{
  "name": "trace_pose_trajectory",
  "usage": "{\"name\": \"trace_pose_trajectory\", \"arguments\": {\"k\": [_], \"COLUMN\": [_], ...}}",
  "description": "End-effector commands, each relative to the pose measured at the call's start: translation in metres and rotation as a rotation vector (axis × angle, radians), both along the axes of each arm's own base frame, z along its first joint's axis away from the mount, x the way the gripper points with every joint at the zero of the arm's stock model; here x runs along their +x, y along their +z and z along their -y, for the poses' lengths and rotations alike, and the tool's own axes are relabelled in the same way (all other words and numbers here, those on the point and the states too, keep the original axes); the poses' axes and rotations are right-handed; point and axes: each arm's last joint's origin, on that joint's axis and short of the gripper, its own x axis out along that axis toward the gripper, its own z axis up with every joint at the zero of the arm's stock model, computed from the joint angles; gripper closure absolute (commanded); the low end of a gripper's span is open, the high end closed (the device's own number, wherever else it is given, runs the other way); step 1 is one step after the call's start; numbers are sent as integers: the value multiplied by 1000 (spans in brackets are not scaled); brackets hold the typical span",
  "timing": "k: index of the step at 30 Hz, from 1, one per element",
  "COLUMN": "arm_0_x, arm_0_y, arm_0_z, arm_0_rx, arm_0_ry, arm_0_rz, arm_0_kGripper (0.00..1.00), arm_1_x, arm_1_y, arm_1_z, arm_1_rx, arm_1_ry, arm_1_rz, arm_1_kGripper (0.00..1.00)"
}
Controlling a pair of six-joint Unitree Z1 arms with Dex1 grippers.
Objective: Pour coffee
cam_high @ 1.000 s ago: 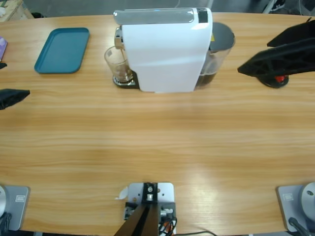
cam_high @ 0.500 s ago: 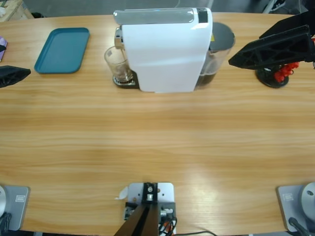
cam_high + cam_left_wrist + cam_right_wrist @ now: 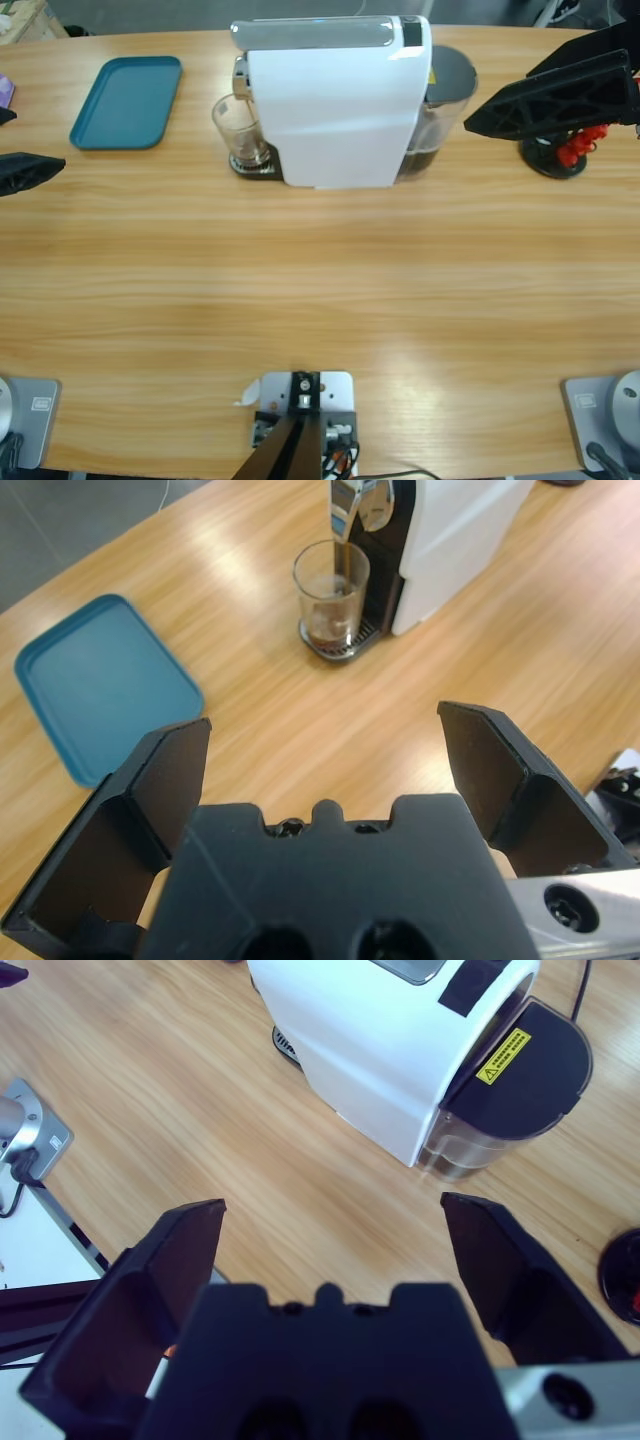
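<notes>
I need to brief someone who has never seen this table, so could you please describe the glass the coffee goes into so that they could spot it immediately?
Find the white coffee machine at the far middle of the wooden table. The clear glass stands on the drip grate under its spout, on the side facing the teal tray. It is the only transparent cup there, with dark coffee streaming into its bottom.

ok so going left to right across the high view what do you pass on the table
left gripper → teal tray → clear glass → white coffee machine → grey water tank → right gripper → black stand with red capsules
</notes>
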Motion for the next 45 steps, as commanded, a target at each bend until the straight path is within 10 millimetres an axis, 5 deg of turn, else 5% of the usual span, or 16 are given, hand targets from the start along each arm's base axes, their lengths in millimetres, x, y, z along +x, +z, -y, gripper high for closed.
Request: {"name": "trace_pose_trajectory", "arguments": {"k": [1,45], "arm_0_x": [1,1], "arm_0_y": [-11,-12], "arm_0_z": [1,2], "arm_0_rx": [17,9], "arm_0_ry": [-13,-25], "arm_0_rz": [-66,-71], "arm_0_kGripper": [0,0], "arm_1_x": [5,5], "arm_1_y": [-9,-10], "arm_1_z": [-9,-8], "arm_1_rx": [-11,-16], "arm_1_ry": [6,5], "arm_1_rz": [-33,-39], "arm_1_kGripper": [0,0]}}
